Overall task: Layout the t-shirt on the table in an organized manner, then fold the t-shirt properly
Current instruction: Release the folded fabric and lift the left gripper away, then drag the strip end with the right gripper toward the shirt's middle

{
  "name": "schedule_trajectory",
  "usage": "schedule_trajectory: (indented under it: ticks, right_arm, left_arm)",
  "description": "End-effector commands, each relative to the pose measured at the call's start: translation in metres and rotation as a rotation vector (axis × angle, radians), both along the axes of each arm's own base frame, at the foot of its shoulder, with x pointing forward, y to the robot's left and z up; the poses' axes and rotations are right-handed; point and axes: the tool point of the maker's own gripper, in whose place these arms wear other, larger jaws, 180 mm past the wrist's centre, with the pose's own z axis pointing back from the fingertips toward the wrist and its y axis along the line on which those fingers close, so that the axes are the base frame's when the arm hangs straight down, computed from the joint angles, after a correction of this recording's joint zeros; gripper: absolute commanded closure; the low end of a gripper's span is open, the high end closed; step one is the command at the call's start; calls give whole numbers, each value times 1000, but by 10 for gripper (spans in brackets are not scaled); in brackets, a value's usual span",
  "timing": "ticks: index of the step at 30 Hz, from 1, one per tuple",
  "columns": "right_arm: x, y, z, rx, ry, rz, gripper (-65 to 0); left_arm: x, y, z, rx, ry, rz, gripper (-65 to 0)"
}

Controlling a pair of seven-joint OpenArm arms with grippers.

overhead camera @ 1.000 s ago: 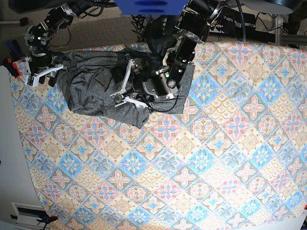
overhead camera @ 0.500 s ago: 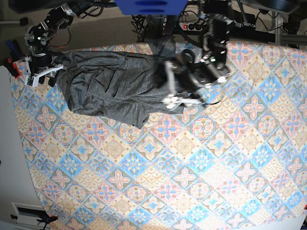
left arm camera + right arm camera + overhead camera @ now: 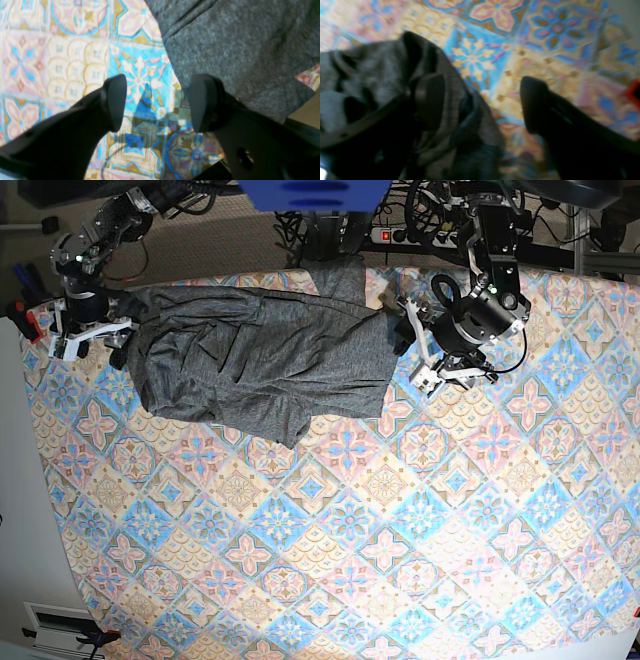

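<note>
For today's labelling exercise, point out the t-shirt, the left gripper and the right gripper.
t-shirt (image 3: 255, 365): base view, middle of the grey fabric.
left gripper (image 3: 156, 103): left wrist view, gap between open fingertips.
right gripper (image 3: 482, 102): right wrist view, gap between open fingertips.

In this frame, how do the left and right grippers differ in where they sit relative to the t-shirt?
The left gripper hangs just off the t-shirt's edge nearest it, with patterned table between its fingers and only one fingertip at the fabric border. The right gripper sits at the opposite end, one finger over bunched fabric. Both are open, and neither grips cloth.
</note>
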Motion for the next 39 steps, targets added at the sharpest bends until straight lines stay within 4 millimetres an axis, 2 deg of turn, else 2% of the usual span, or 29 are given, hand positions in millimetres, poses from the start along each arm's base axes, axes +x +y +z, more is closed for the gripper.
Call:
schedule_trajectory:
  ticks: [1,4,7,15,20,25,29,32,35,39]
  right_arm:
    - [3,0,5,26,-34,2,-448]
    - [2,13,-17,180,-22,2,-419]
    - [2,-3,-20,222,-42,-9,-402]
    - [-23,-42,-52,332,0,-106,-404]
    - [-23,-40,-54,371,-11,-106,-404]
    - [-8,-5,-62,396,50,20,-404]
    - [20,22,-36,324,21,165,-402]
    - [17,63,-33,333,23,244,-401]
    - [18,86,-23,320,5,302,-401]
    - [7,117,-24,331,34,383,-401]
  left_arm:
    - [6,-1,9,-11,-40,-1,-368]
    - [11,12,16,15,-66,16,-368]
    - [15,22,21,17,-91,46,-368]
    - [18,38,28,15,-157,64,-368]
    - [17,37,27,12,-152,64,-368]
    - [18,36,27,9,-153,65,-368]
    - [19,36,28,7,-157,65,-368]
    - [19,36,28,7,-157,65,-368]
    - [19,36,27,7,-157,65,-368]
    - [19,36,27,7,-155,66,-368]
